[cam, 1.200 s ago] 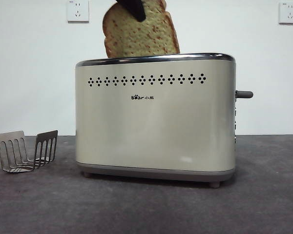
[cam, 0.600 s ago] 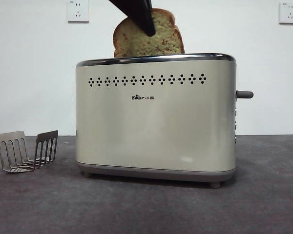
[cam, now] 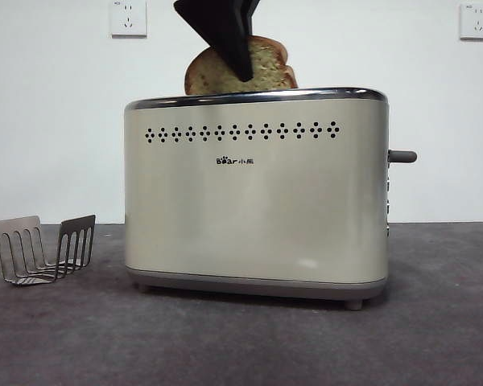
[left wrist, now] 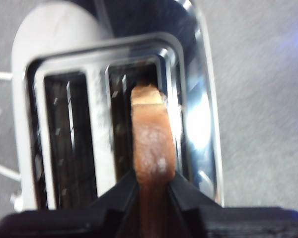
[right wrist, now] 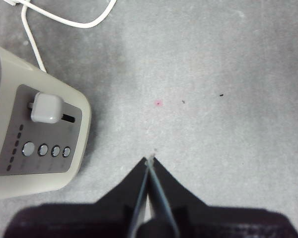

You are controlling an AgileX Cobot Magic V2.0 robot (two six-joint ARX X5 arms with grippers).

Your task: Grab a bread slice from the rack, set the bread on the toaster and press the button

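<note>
Bread slice (left wrist: 151, 144) clamped in left end effector (left wrist: 153, 184), partly inside toaster (cam: 258, 201) slot, right end effector (right wrist: 149, 163) closed, empty.

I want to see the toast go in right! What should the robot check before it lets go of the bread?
1. Thick brown-crusted slice of bread held by the left gripper: ok, jaws shut on its crust.
2. Bread lined up with a slot of the big cream boxy toaster: ok, its lower end is already inside one slot.
3. Bread fully down: not ok, its domed top shows above the chrome rim.
4. Grey lever button on the toaster's narrow side: ok, nothing touches it.
5. Right gripper: ok, shut, above the table beside the button end.
6. Small grey metal rack: ok, stands apart from the toaster.
</note>
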